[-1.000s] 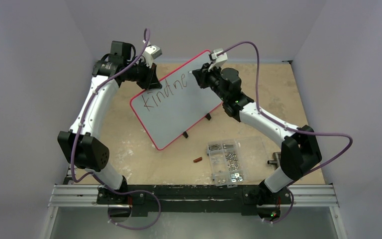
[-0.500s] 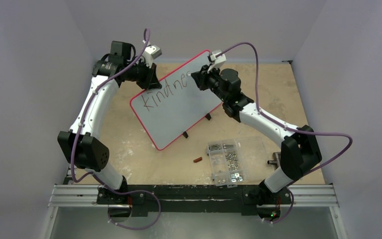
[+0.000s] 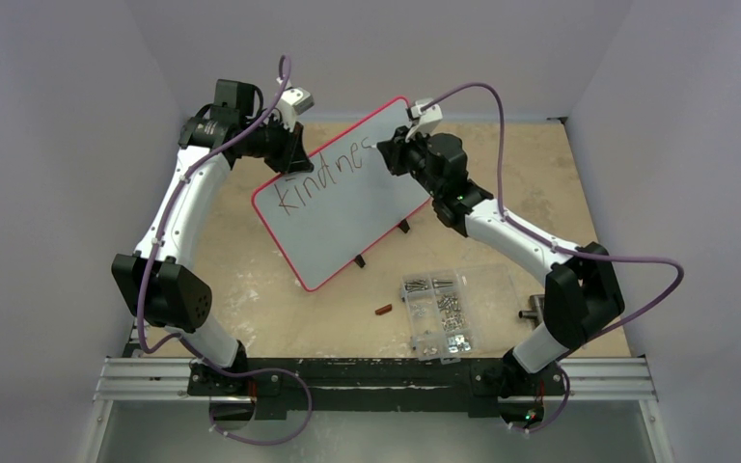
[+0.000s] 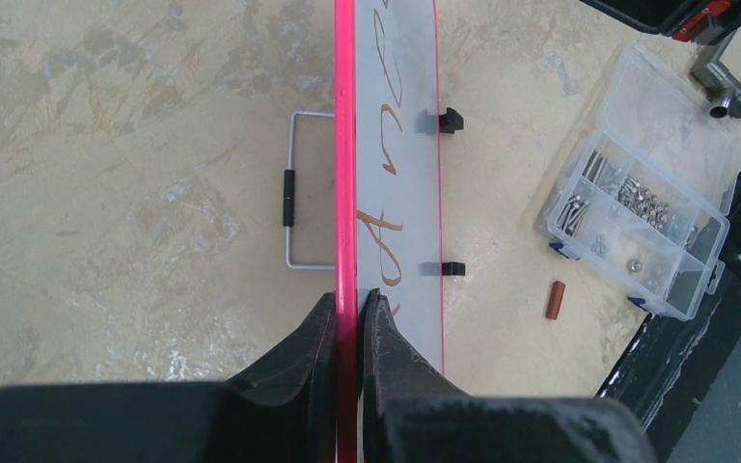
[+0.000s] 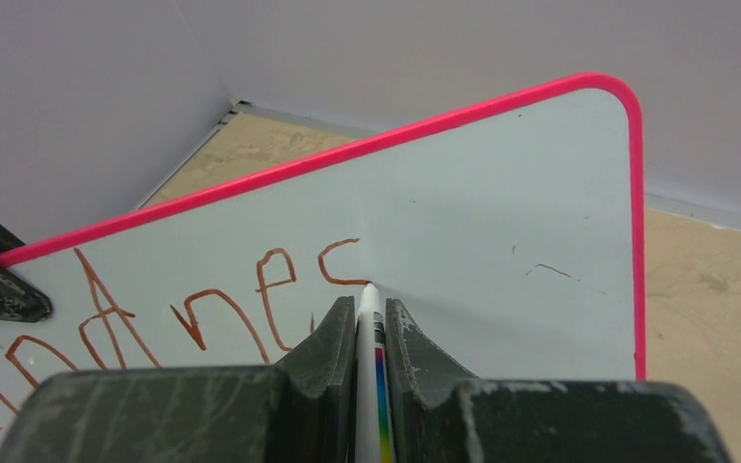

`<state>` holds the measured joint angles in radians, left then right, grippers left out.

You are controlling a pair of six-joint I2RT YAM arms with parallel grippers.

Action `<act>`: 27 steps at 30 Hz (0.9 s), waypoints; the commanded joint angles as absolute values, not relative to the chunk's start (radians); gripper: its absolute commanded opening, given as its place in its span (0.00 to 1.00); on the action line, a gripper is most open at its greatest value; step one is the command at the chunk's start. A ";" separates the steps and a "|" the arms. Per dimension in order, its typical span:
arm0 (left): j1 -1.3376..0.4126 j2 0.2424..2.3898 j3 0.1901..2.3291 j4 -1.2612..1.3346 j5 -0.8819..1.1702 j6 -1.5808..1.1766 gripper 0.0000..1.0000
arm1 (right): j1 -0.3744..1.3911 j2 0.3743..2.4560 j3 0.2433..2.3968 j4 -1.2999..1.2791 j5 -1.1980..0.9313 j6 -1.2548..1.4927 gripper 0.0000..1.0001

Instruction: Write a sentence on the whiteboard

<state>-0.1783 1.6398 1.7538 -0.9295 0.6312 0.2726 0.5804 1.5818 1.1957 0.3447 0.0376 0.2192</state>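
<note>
Right gripper (image 5: 369,311), clamped on the marker (image 5: 370,371), touches its tip to the whiteboard (image 3: 347,217) at the sentence (image 5: 251,294) end; blank surface lies rightward. Left gripper (image 4: 349,307) pinches the whiteboard's upper-left rim.

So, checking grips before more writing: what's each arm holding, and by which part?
Left gripper: jaws clamp the whiteboard by its pink rim. Right gripper: jaws pinch the marker near its tip.

From above and behind the arm bases (image 3: 220,371) we look down on the whole table (image 3: 280,309). Our left wrist view sights edge-on along the whiteboard (image 4: 405,145) toward the table; our right wrist view faces its written side from very near, along the marker (image 5: 369,328). All three share the whiteboard.
</note>
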 commanded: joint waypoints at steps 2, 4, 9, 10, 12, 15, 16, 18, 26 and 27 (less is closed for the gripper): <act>-0.194 1.619 1.738 -0.965 0.569 0.363 0.00 | 0.568 1.568 1.190 0.316 0.086 0.217 0.00; -0.194 1.618 1.738 -0.966 0.569 0.362 0.00 | 0.568 1.567 1.183 0.312 0.086 0.216 0.00; -0.195 1.617 1.736 -0.964 0.569 0.363 0.00 | 0.569 1.559 1.160 0.305 0.074 0.221 0.00; -0.195 1.615 1.735 -0.964 0.567 0.363 0.00 | 0.568 1.557 1.156 0.305 0.068 0.223 0.00; -0.195 1.616 1.736 -0.964 0.567 0.363 0.00 | 0.568 1.554 1.150 0.305 0.051 0.226 0.00; -0.195 1.617 1.736 -0.963 0.568 0.363 0.00 | 0.568 1.556 1.148 0.307 0.032 0.225 0.00; -0.195 1.617 1.736 -0.964 0.567 0.362 0.00 | 0.569 1.556 1.149 0.307 0.024 0.224 0.00; -0.195 1.616 1.736 -0.964 0.568 0.362 0.00 | 0.568 1.558 1.152 0.314 0.004 0.228 0.00; -0.195 1.614 1.735 -0.964 0.565 0.364 0.00 | 0.569 1.555 1.182 0.351 -0.115 0.238 0.00; -0.196 1.614 1.736 -0.965 0.566 0.364 0.00 | 0.568 1.555 1.185 0.353 -0.120 0.239 0.00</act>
